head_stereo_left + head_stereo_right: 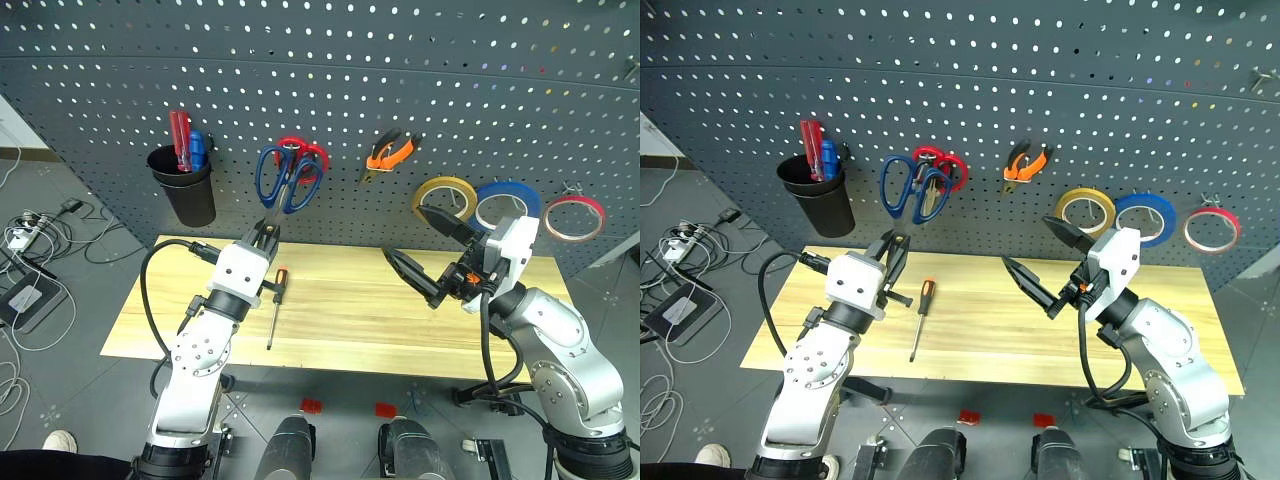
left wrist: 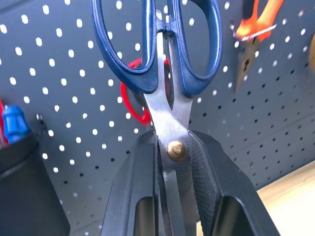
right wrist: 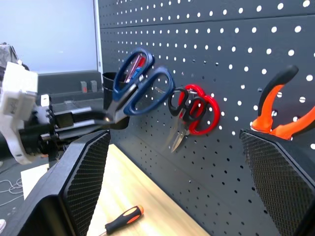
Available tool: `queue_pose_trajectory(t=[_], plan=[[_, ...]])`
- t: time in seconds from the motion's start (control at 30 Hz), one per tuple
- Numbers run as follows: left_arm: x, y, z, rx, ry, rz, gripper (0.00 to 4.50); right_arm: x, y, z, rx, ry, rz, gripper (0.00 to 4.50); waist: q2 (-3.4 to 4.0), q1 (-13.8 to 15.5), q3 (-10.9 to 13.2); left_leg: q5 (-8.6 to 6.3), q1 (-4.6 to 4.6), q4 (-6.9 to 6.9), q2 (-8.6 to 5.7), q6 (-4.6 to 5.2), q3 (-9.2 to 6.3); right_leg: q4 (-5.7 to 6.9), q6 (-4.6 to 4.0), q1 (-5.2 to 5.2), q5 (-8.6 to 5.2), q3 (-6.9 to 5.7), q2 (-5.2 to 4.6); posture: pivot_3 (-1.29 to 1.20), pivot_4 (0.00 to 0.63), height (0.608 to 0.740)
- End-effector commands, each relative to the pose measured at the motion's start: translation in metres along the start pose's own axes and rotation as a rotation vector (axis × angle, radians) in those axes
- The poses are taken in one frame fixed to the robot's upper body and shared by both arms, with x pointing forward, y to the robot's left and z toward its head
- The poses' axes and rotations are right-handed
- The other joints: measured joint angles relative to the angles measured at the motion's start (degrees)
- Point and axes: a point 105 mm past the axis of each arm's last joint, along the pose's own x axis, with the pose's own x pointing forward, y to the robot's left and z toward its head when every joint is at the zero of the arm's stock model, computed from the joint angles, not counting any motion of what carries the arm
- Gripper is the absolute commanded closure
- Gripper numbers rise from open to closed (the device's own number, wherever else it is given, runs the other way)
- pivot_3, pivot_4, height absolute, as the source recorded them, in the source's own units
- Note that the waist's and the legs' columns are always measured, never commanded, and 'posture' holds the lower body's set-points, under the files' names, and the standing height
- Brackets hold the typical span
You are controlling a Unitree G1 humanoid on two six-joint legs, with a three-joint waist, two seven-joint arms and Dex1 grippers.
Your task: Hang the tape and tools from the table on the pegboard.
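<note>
You are looking at a workshop-style test bay: a wide dark grey perforated pegboard [image 1: 420,90] fills the top of the frame, a pale wooden tabletop [image 1: 340,320] sits centre, and a tangle of white cables and power strips [image 1: 25,250] lies on the grey floor at far left.

The pale wood table [image 1: 400,320] bears, apparently, just the orange-and-black screwdriver [image 1: 276,305] lying left of centre.

Blue-handled scissors [image 1: 289,178] upright before pegboard [image 1: 400,90]; screwdriver [image 1: 275,305] flat on table [image 1: 350,310].
</note>
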Motion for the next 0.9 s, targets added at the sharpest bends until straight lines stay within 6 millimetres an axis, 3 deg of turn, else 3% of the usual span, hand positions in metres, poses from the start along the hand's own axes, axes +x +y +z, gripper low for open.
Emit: queue_pose_trajectory(t=[0.03, 0.27, 0.67, 0.9], plan=[[0.007, 0.004, 0.01, -0.018, -0.052, 0.015, 3.81, 0.0, 0.003, 0.011, -0.033, -0.026, 0.006, 0.0, 0.01, 0.0, 0.0, -0.02, 0.01, 0.0, 0.0, 0.03, 0.01, 0.0, 0.0, 0.01, 0.0, 0.02, 0.0, 0.11, 0.142, 0.74], [0.021, -0.004, 0.0, -0.082, -0.015, -0.018, 3.81, 0.0, 0.001, 0.013, -0.037, -0.019, -0.008, 0.0, 0.01, -0.2, 0.0, -0.04, 0.1, 0.03, 0.0, 0.08, 0.07, 0.07, 0.0, 0.04, 0.0, 0.1, 0.02, 0.09, 0.156, 0.74], [0.021, -0.003, -0.017, -0.059, 0.066, 0.001, 3.81, 0.0, -0.001, 0.012, -0.039, -0.007, -0.018, 0.0, 0.01, -0.3, 0.0, -0.24, 0.78, -0.07, 0.04, 0.42, 0.07, -0.12, -0.01, 0.76, -0.01, 0.12, 0.05, 0.09, 0.167, 0.74], [0.021, 0.003, -0.017, -0.022, 0.068, 0.024, 1.87, -0.002, 0.002, 0.008, -0.032, 0.008, -0.007, 0.0, 0.01, -0.3, 0.0, -0.24, 0.79, -0.06, 0.04, 0.41, 0.07, -0.11, -0.01, 0.76, -0.01, 0.16, 0.06, 0.1, 0.177, 0.74]])
